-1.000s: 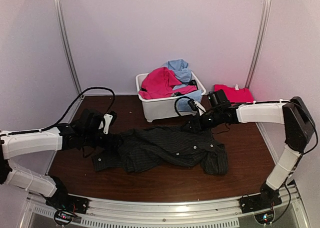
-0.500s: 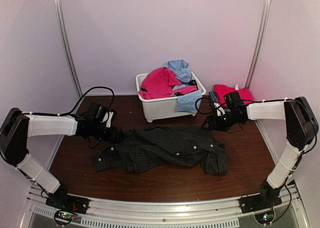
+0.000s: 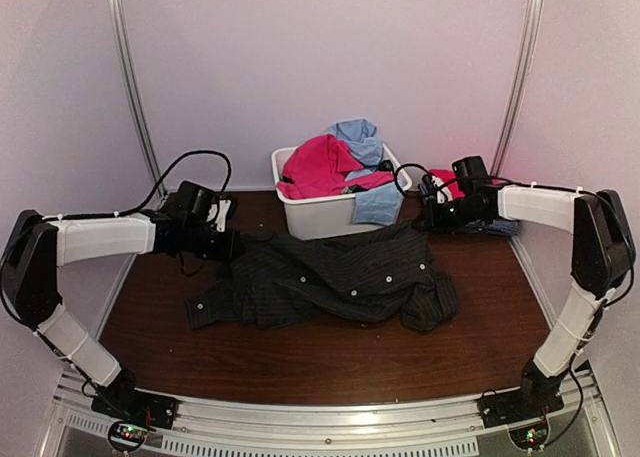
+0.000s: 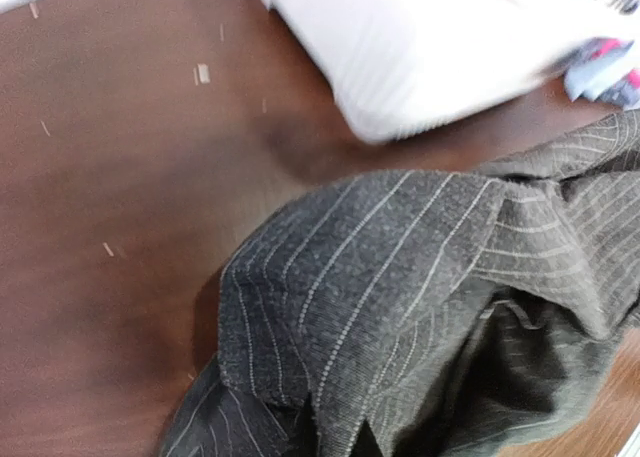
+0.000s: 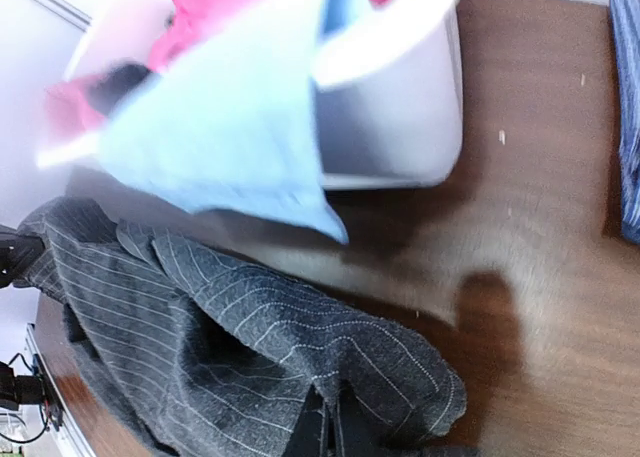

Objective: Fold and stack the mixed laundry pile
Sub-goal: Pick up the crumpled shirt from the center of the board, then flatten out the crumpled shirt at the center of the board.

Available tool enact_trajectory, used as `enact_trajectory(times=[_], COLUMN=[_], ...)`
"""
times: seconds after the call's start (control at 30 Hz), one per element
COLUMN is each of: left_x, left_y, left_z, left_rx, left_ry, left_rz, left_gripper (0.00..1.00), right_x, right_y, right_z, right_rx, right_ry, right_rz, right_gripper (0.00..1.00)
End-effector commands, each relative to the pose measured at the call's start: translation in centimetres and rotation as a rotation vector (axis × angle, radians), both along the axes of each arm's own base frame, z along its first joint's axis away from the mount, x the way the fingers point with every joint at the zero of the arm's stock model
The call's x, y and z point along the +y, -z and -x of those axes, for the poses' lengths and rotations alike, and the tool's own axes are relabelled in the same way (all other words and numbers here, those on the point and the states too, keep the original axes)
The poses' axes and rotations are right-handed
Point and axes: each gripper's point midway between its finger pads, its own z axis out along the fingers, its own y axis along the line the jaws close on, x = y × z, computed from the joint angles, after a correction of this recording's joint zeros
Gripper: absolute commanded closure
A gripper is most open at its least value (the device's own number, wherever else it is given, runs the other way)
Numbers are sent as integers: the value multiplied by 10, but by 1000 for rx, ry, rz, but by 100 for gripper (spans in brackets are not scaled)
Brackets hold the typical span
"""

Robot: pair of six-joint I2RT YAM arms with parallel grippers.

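A black pinstriped shirt [image 3: 340, 282] lies crumpled across the middle of the brown table. My left gripper [image 3: 232, 245] is shut on its far left edge, and the striped cloth [image 4: 400, 277] bunches up around the left gripper [image 4: 335, 447] in the left wrist view. My right gripper [image 3: 420, 222] is shut on the far right edge, where a fold of the shirt [image 5: 250, 347] is pinched between the fingers of the right gripper [image 5: 330, 432]. The rest of the laundry pile, pink [image 3: 315, 167] and light blue [image 3: 360, 137] garments, fills the white tub [image 3: 320, 217].
A light blue cloth [image 5: 230, 147] hangs over the tub's front wall [image 5: 400, 117], close above the shirt. A pink garment [image 3: 445, 182] and a blue checked one [image 3: 495, 227] lie at the back right, behind my right arm. Walls close in the back and both sides.
Both grippers have shut on the shirt's far edge and moved back toward the wall. The shirt has been dragged toward the tub and stretched a little between them.
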Motion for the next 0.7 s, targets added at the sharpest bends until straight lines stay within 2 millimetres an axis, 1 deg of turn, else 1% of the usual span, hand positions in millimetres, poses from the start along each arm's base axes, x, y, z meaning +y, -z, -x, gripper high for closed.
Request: enact_trajectory(times=[0.0, 0.03, 0.07, 0.1, 0.13, 0.17, 0.2, 0.23, 0.27, 0.3, 0.33, 0.37, 0.4, 0.43, 0.47, 0.53, 0.57, 0.67], left_x=[9, 12, 14, 16, 18, 21, 22, 27, 34, 40, 46, 48, 47, 51, 56, 57, 55, 51], left_y=[-87, -100, -110, -114, -117, -112, -103, -92, -75, -59, -49, -44, -47, -49, -51, -53, -50, -32], left_z=[-14, -7, 2, 14, 28, 41, 58, 72, 86, 98, 109, 115, 119, 118, 115, 108, 104, 90], left_rx=[-209, -232, -251, -259, -263, -254, -230, -198, -147, -102, -80, -71, -76, -82, -90, -97, -88, -42], left_ry=[-7, -3, 9, 23, 41, 52, 82, 82, 65, 45, 25, -4, -4, -38, -71, -95, -99, -114], left_rz=[26, 34, 49, 67, 88, 99, 119, 123, 115, 115, 116, 117, 134, 133, 120, 117, 112, 70], left_gripper=[100, 100, 100, 100, 100, 100, 100, 93, 70, 51, 39, 26, 10, 5, 4, 4, 4, 5], right_x=[-4, -2, 0, 0, 1, 1, 1, 1, 0, -2, -7, -12, -18, -21, -25, -30, -31, -25], right_y=[-117, -136, -147, -157, -158, -155, -145, -126, -92, -70, -47, -33, -25, -25, -30, -41, -41, -36], right_z=[-6, 5, 19, 37, 56, 77, 97, 116, 137, 152, 166, 175, 181, 183, 181, 172, 164, 141], right_rx=[-235, -267, -285, -304, -305, -302, -280, -230, -139, -68, 0, 32, 41, 23, -5, -58, -64, -64], right_ry=[-7, -23, -43, -56, -71, -83, -93, -94, -98, -97, -86, -69, -47, -26, -10, 21, 30, 8], right_rz=[-51, -79, -106, -125, -141, -157, -171, -186, -193, -190, -169, -148, -131, -127, -122, -102, -86, -58], right_gripper=[100, 100, 100, 100, 100, 100, 100, 100, 94, 71, 43, 22, 8, 1, 0, 0, 0, 3])
